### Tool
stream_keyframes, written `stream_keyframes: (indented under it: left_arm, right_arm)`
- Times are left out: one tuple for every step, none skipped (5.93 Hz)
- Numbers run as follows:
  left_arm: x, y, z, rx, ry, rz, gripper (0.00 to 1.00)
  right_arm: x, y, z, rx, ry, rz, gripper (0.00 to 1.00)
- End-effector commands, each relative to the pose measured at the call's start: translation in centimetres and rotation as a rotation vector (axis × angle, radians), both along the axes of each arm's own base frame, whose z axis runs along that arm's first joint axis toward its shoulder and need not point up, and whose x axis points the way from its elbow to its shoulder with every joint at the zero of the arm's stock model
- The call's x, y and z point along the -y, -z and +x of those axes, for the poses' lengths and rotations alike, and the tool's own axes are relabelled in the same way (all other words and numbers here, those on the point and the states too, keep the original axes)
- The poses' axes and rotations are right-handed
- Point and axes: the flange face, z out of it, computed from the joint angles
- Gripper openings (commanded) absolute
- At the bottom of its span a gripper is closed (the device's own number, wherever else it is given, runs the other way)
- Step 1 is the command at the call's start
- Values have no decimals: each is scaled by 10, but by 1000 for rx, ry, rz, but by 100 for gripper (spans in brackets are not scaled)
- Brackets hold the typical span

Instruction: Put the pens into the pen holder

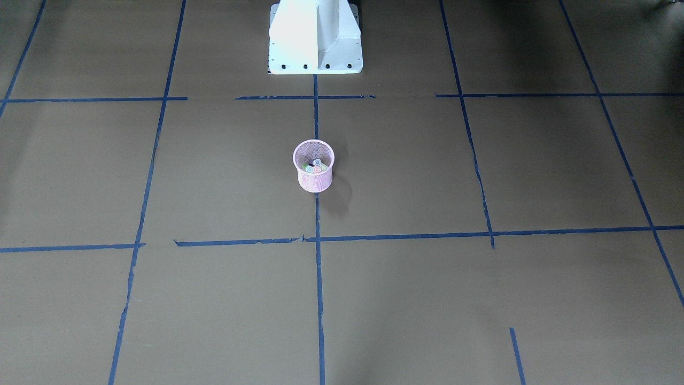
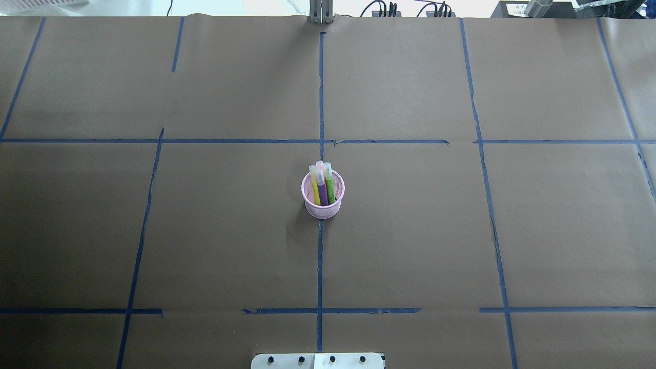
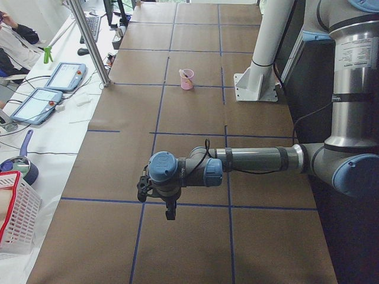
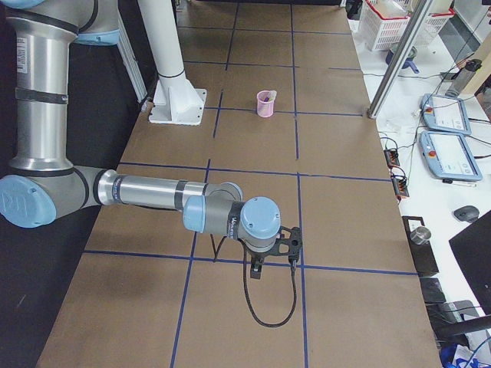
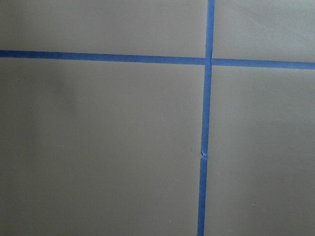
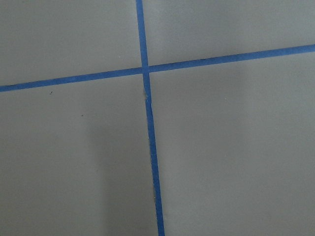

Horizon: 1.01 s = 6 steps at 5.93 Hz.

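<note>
The pink mesh pen holder point(image 2: 323, 201) stands upright at the table's middle, on the centre tape line. Several pens point(image 2: 322, 183), yellow, purple, green and orange, stand inside it with pale caps up; their round ends point(image 1: 315, 167) show from the front. The holder point(image 3: 187, 79) point(image 4: 265, 104) is far from both arms. My left gripper point(image 3: 170, 212) hangs over bare paper near the table's left end, my right gripper point(image 4: 257, 270) near the right end. I cannot tell whether either is open or shut. Both wrist views show only paper and tape.
Brown paper with blue tape lines point(image 2: 320, 266) covers the table. The white robot base point(image 1: 315, 37) stands at the robot's edge. Beyond the far edge are tablets point(image 3: 66, 76), a white basket point(image 3: 15, 213) and a metal post point(image 3: 89, 41); a seated person point(image 3: 12, 44) is there.
</note>
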Motion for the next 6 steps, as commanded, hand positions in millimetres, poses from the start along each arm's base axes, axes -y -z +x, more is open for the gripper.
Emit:
stream_keyframes:
  left_arm:
    - [-1, 0, 0, -1, 0, -1, 100]
    - [0, 0, 0, -1, 0, 1, 100]
    - [0, 1, -2, -1, 3, 2, 100]
    - [1, 1, -2, -1, 5, 4, 100]
    - [1, 1, -2, -1, 5, 4, 100]
    - [1, 1, -2, -1, -1, 10, 100]
  right_arm:
    - [0, 1, 0, -2, 0, 2, 100]
    - [0, 0, 0, -1, 1, 1, 100]
    - [0, 0, 0, -1, 1, 1, 100]
    - [-1, -1, 0, -1, 1, -2, 100]
    - [-2, -3, 0, -1, 4, 0, 100]
    - [-3, -5, 0, -1, 18, 12, 100]
